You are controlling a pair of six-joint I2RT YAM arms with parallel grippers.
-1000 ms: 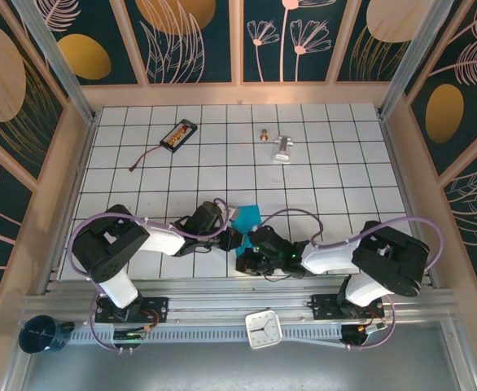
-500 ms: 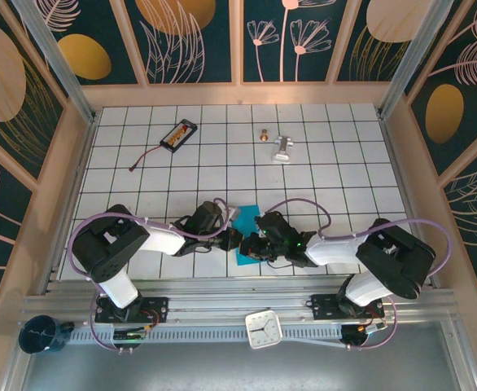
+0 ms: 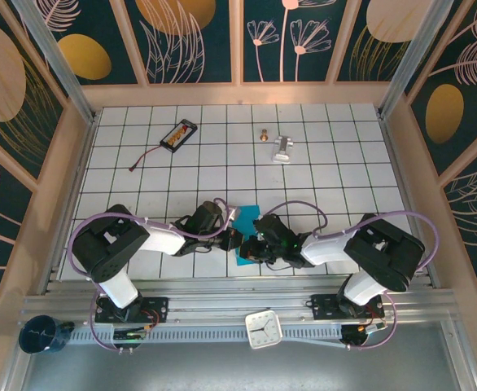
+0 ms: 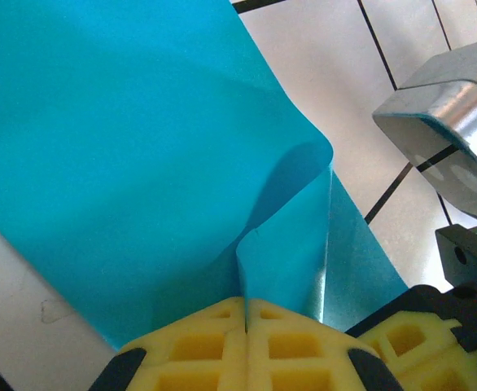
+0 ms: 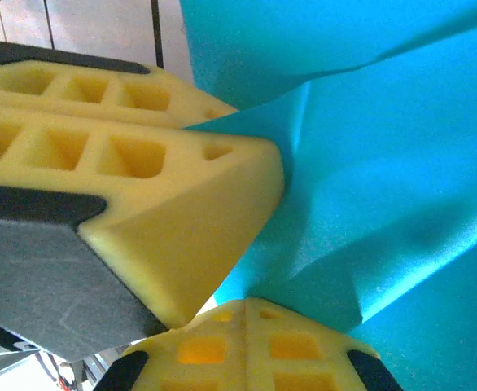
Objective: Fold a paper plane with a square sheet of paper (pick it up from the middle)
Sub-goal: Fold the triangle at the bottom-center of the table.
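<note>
Moved: right arm's elbow has swung inward toward the left arm, and a strip of teal now shows below the two wrists.
Paper: square sheet of paper, plain teal, creased and curled, at the near middle of the bench.
Left end effector: closed, yellow pads pinching a raised fold of the sheet.
Right end effector: closed on the sheet, just beside the left one.
Writing: none on the paper; battery pack has an orange label too small to read; clock numerals unreadable.
Hidden: most of the sheet lies under the wrists from above; its edges are cut off in both wrist views.
</note>
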